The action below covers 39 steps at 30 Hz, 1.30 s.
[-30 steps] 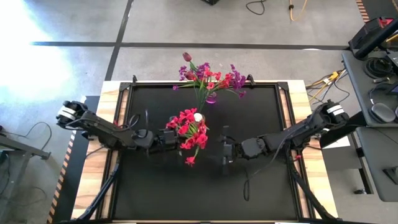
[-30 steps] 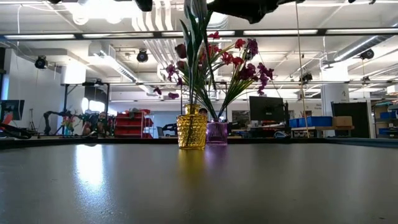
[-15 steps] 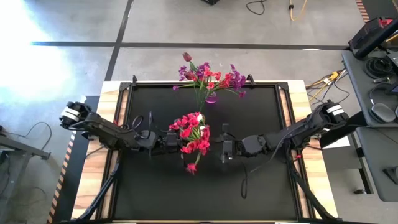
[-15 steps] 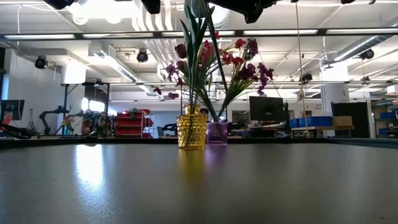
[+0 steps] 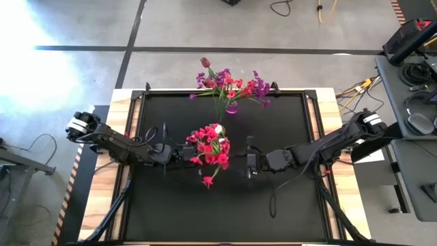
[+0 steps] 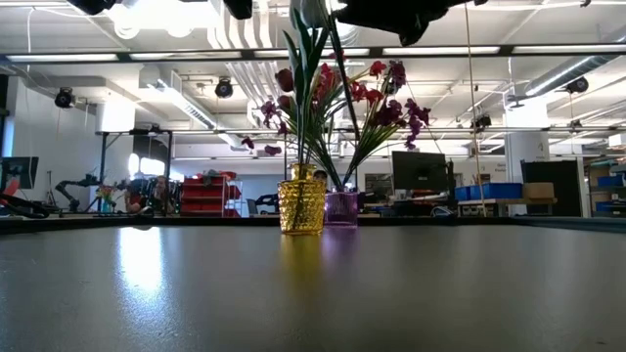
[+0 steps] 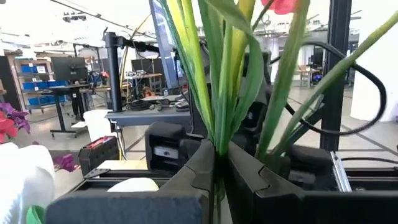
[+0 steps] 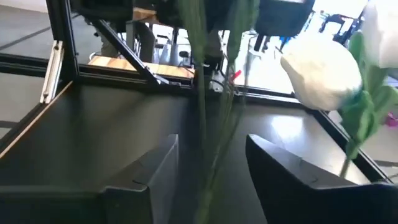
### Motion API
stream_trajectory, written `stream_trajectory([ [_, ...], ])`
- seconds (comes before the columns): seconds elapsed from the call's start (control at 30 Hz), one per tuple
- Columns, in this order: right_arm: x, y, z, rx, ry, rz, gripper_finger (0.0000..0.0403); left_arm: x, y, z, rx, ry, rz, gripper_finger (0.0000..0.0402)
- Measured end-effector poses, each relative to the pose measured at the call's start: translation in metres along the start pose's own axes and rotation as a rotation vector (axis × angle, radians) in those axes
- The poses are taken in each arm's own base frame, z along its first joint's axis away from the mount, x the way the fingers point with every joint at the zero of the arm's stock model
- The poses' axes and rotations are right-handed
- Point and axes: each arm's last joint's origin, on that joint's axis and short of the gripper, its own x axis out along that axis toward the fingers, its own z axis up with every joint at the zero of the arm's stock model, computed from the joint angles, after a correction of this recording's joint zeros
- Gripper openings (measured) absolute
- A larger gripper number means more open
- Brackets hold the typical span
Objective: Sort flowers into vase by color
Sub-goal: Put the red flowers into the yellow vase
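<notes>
A bunch of red-pink flowers (image 5: 210, 147) with one white bloom (image 5: 217, 128) is held up mid-table, its green stems (image 6: 311, 117) not in the yellow glass vase (image 6: 301, 200). My left gripper (image 5: 188, 154) is shut on these stems, left of the blooms. My right gripper (image 5: 247, 164) is open just right of the bunch; in its wrist view stems (image 8: 202, 118) pass between its fingers without plainly touching, and the white bloom (image 8: 323, 74) shows close by. A purple vase (image 5: 232, 107) at the far edge holds purple and red flowers (image 5: 235, 85). My left gripper pinches several green stems (image 7: 216, 140) between its two fingers, below the blooms and above the yellow vase. The fingers come level from the table's left and lie across the stems. The stems stand about upright, their lower ends hanging free.
The purple vase (image 6: 341, 208) stands close behind the yellow one in the low view, near the table's far edge. The black tabletop (image 5: 287, 130) has open room left, right and near. The wooden frame (image 5: 119, 109) borders the mat.
My left gripper has edged a little toward the table's right with the stems. The red-pink blooms have swung slightly toward the near edge. My right gripper has stayed close beside the bunch.
</notes>
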Motion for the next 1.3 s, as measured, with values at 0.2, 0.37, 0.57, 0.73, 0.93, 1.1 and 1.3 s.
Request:
stream_trajectory([
  [0.2,-0.007,-0.003,0.006,0.012,-0.009,-0.006,0.0213,0.000,0.000,-0.001,-0.002,0.009,0.000,0.0003],
  [0.37,-0.006,-0.005,0.006,0.010,-0.014,-0.027,0.0215,0.000,0.000,-0.002,0.002,0.016,0.000,0.0003],
  [0.57,0.003,-0.010,0.006,0.035,-0.061,-0.022,0.0214,0.000,0.000,-0.003,-0.002,0.017,0.000,0.0003],
  [0.73,0.012,-0.006,0.009,0.029,-0.056,0.026,0.0207,0.001,-0.001,-0.005,0.001,0.024,-0.001,0.0003],
  [0.93,0.024,-0.005,0.013,0.015,-0.010,0.020,0.0182,0.001,-0.001,-0.004,0.001,0.024,-0.008,0.0003],
  [1.1,0.029,-0.005,0.017,-0.006,0.014,0.023,0.0137,0.001,-0.001,-0.005,0.001,0.032,-0.009,0.0003],
  [1.3,0.029,-0.005,0.018,-0.033,0.022,0.022,0.0054,0.001,-0.001,-0.007,0.004,0.051,-0.011,0.0014],
])
